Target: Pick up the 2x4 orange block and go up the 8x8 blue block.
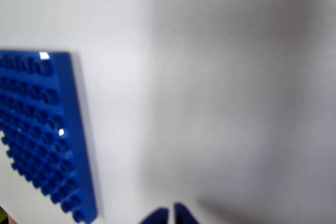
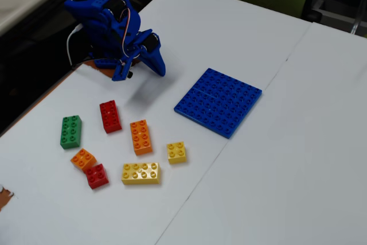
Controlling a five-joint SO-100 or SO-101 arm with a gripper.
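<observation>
Orange 2x4 block [image 2: 140, 136] lies untouched on the desk [image 2: 298, 159], lower left of the fixed view; blue baseplate [image 2: 218, 101] at centre is bare. Fingers [image 1: 169, 215] nearly together, empty. Everything remains.

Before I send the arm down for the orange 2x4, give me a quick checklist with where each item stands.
1. Target found: 2x4 orange block lies flat among the bricks in the fixed view. Ok.
2. Not confused with the smaller orange 2x2 brick. Ok.
3. Room around target: red 2x4 brick and yellow 2x2 brick sit close but apart from it. Ok.
4. Pincer empty: nothing shows between the tips in the wrist view. Ok.
5. Pincer wide enough to straddle the block: tips look nearly together. Not ok.
6. 8x8 blue block bare of bricks. Ok.
</observation>
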